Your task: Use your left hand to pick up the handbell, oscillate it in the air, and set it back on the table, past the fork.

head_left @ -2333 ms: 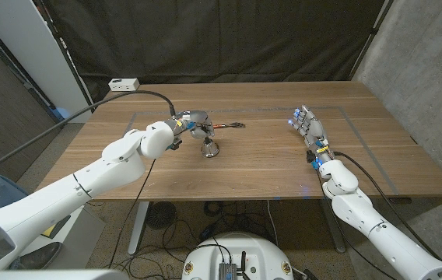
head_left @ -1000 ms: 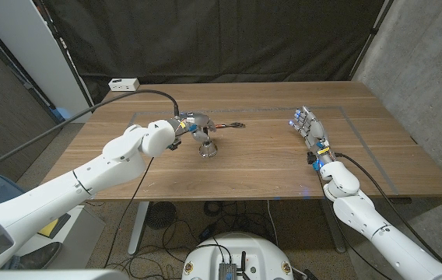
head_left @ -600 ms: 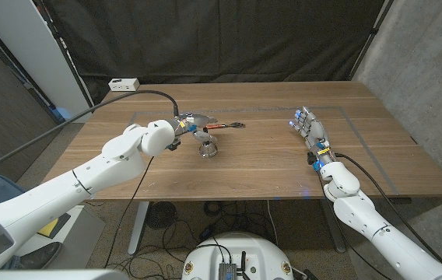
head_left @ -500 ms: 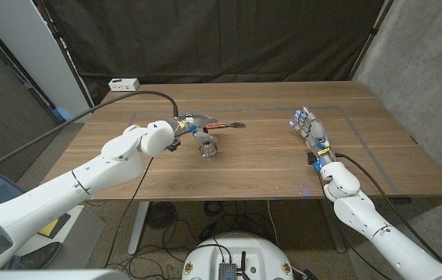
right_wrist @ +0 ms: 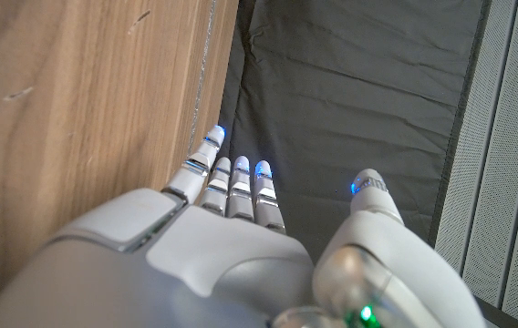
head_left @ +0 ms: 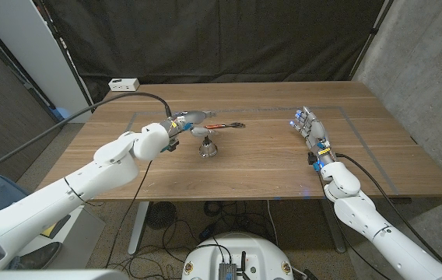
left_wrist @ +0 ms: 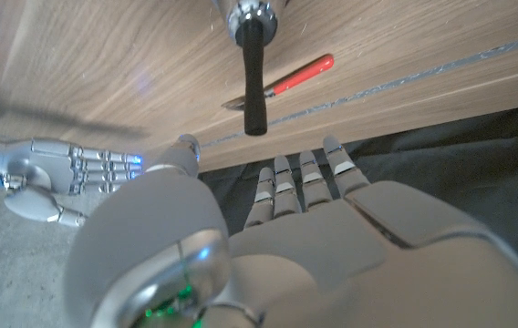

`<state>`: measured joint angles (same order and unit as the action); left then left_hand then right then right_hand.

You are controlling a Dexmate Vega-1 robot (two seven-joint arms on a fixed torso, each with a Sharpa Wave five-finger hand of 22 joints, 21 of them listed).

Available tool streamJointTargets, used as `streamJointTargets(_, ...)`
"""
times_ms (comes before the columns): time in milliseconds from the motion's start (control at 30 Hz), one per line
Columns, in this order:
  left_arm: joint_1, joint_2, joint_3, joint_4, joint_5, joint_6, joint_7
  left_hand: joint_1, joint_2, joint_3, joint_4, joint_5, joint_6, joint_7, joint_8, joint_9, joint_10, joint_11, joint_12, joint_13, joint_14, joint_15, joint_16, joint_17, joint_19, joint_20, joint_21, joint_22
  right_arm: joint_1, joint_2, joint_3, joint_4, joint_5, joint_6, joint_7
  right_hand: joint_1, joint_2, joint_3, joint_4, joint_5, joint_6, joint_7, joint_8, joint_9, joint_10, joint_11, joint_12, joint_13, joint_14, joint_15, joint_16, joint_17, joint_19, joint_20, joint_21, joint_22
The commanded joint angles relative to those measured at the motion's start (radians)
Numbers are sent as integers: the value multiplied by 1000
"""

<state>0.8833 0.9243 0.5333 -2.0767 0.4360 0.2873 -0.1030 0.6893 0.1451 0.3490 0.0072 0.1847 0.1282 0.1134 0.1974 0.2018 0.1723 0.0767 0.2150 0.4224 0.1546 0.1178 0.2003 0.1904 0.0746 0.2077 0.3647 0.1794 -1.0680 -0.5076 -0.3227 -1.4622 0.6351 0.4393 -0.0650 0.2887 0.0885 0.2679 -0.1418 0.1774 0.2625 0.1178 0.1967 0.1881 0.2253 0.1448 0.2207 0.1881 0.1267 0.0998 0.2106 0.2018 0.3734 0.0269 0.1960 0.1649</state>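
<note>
One small silver metal handbell with a straight black handle (head_left: 208, 148) stands upright on the wooden surface (head_left: 268, 167), mouth down, near the middle of its left half. In the left wrist view the handbell (left_wrist: 254, 73) shows free of any fingers. One fork with a red handle (head_left: 222, 125) lies flat just beyond the bell, toward the far edge; its metal tines point to the robot's right.

The left robot hand (head_left: 184, 123) hovers close to the bell and apart from it, fingers stretched out and spread, holding nothing. The right robot hand (head_left: 306, 127) is well apart on the right half of the surface, fingers extended and separated, also holding nothing; its fingertips glow blue.

One white box-shaped device (head_left: 124, 84) sits at the far left corner of the surface. A black curtain (head_left: 221, 39) hangs behind.
</note>
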Motion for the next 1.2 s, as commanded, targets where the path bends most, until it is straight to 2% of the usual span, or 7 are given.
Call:
streamJointTargets(33, 136, -58, -119, 65, -155, -172, 309, -17, 0, 4, 4, 0, 7, 14, 5, -2, 25, 5, 10, -5, 25, -1, 8, -2, 28, -3, -1, 3, 4, 1, -4, -4, -8, -6, -7, 9, -2, -2, 1, 0, 14, -1, 0, 3, 7, -1, -3, 4, 10, 3, 0, 6, 11, 3, -2, 5)
streamJointTargets(433, 197, -75, -189, 74, -259, -226, 385, -40, -7, -2, 7, -2, 49, 6, 14, -7, 56, 5, 18, -19, 54, -11, 11, -3, 54, 2, -2, 2, 19, 4, -9, -3, -23, -8, -16, 9, -2, -3, 1, 0, 14, 0, -1, 3, 7, -3, -4, 4, 10, 3, -1, 6, 11, 3, -3, 5)
streamJointTargets(600, 230, -97, -238, 67, -327, -246, 420, -59, -10, -7, 11, -3, 75, -5, 17, -10, 80, 8, 23, -31, 76, -14, 13, -4, 102, -6, 9, 3, 29, 33, -3, 9, -22, 35, -23, 9, -2, -3, 1, 0, 15, 0, -1, 3, 7, -2, -4, 4, 10, 2, -2, 6, 11, 4, -3, 5)
streamJointTargets(867, 255, -142, -282, 131, -409, -389, 468, -77, -17, -12, 12, -4, 106, -12, 20, -12, 116, 6, 31, -43, 111, -23, 19, -5, 128, 2, 10, 4, 29, 38, -6, -6, -50, 51, -41, 9, -2, -4, 1, 0, 15, 0, -1, 3, 8, -1, -4, 4, 11, 2, -2, 6, 12, 3, -3, 5)
streamJointTargets(1000, 258, -156, -298, 172, -461, -459, 456, -86, -20, -15, 13, -5, 124, -14, 24, -12, 127, 2, 33, -47, 124, -28, 20, -5, 131, 3, 8, 4, 25, 30, -5, -22, -63, 46, -51, 9, -3, -4, 1, 0, 15, 0, -1, 3, 9, -1, -4, 4, 11, 1, -2, 6, 13, 2, -3, 5)
streamJointTargets(1133, 263, -163, -314, 189, -515, -483, 432, -91, -23, -17, 13, -5, 132, -14, 25, -12, 131, 3, 34, -50, 127, -26, 19, -5, 133, 2, 7, 4, 21, 19, -3, -42, -68, 32, -57, 8, -3, -4, 1, 0, 15, 0, -1, 3, 9, -2, -4, 4, 11, 1, -2, 6, 12, 2, -3, 5)
streamJointTargets(1200, 272, -170, -323, 190, -538, -491, 431, -104, -27, -22, 16, -6, 141, -10, 23, -13, 141, 8, 34, -56, 141, -21, 20, -5, 165, -3, 16, 5, 21, 16, -2, -50, -65, 27, -57, 8, -4, -5, 1, 0, 15, -1, -2, 3, 10, -1, -4, 4, 11, 1, -2, 6, 12, 2, -3, 5)
